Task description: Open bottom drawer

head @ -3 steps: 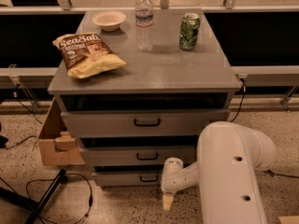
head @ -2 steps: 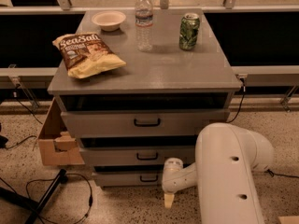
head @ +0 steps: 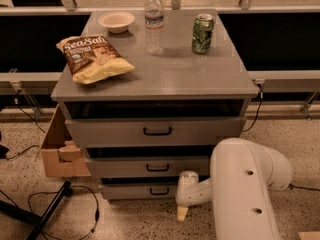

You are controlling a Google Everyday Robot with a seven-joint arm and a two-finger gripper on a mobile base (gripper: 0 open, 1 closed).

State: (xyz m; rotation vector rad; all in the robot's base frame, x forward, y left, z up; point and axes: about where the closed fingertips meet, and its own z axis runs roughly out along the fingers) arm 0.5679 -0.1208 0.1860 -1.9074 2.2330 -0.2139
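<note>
The gripper (head: 182, 212) hangs low over the speckled floor at the end of the white arm (head: 245, 189), pointing down; whether it is clenched or released cannot be told. The bottom drawer (head: 131, 191) lies just above and to its left, its black handle (head: 159, 191) near the gripper. Contact cannot be told. The cardboard box (head: 56, 154) stands well off to its left.

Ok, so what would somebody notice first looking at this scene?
The big white robot arm fills the lower right, its gripper hanging low by the floor in front of the bottom drawer, right of its handle. On the grey cabinet top sit a chip bag, a water bottle and a green can.
</note>
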